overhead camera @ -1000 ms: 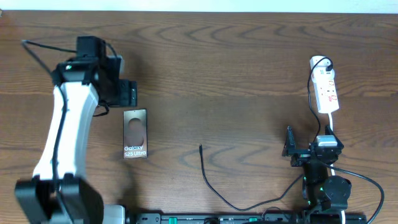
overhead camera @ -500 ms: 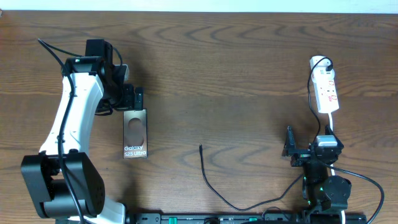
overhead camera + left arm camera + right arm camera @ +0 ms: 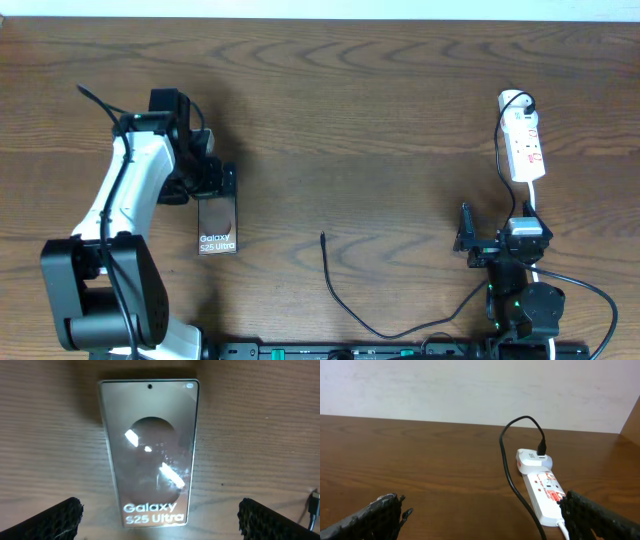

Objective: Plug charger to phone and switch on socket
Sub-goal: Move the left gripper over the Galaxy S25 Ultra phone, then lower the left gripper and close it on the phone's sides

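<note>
Over far end of phone [image 3: 218,228] hangs left gripper [image 3: 220,182], fingers spread wide, one past each long edge, holding nothing. Phone lies flat at scene left, long axis near-far. It reads "Galaxy S25 Ultra" at its near end. The charger [image 3: 322,240] plug tip lies right of phone, apart from it, pointing far, cable curving off near-right. Left arm is nearer both phone and tip. Right gripper [image 3: 487,516] is spread and empty, facing socket [image 3: 546,491] at far right. Socket's red print unreadable. Likely next: grasp phone.
</note>
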You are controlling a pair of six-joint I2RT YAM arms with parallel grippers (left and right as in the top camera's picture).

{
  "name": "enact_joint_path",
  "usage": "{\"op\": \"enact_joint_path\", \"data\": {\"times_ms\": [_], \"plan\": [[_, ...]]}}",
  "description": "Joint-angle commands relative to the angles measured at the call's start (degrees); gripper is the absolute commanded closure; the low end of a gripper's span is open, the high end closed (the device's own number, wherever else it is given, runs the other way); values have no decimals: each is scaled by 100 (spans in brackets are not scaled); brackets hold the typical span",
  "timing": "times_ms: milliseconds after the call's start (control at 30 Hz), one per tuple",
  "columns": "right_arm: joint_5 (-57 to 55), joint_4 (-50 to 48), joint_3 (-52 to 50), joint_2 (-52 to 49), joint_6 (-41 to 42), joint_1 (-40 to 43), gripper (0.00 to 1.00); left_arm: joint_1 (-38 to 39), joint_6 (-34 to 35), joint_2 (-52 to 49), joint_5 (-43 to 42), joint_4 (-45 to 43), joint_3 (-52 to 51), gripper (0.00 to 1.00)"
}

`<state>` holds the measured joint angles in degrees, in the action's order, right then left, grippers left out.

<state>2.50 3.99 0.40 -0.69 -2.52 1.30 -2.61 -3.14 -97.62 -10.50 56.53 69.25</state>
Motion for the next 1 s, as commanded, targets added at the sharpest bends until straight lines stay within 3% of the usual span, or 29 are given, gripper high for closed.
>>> {"op": "enact_joint_path", "data": {"times_ms": [0,367,600,967], "plan": [[-46,26,-9,37,35,15,1,-20,42,-11,-304,-258,-315,0],[-46,26,-9,37,35,15,1,-20,42,-11,-278,-944,-1025,0],[-46,26,-9,37,35,15,1,-20,179,-11,249,-957,-1056,0],[-46,26,-9,37,35,15,1,214,197,-11,260,-1080,-1056,0]]}}
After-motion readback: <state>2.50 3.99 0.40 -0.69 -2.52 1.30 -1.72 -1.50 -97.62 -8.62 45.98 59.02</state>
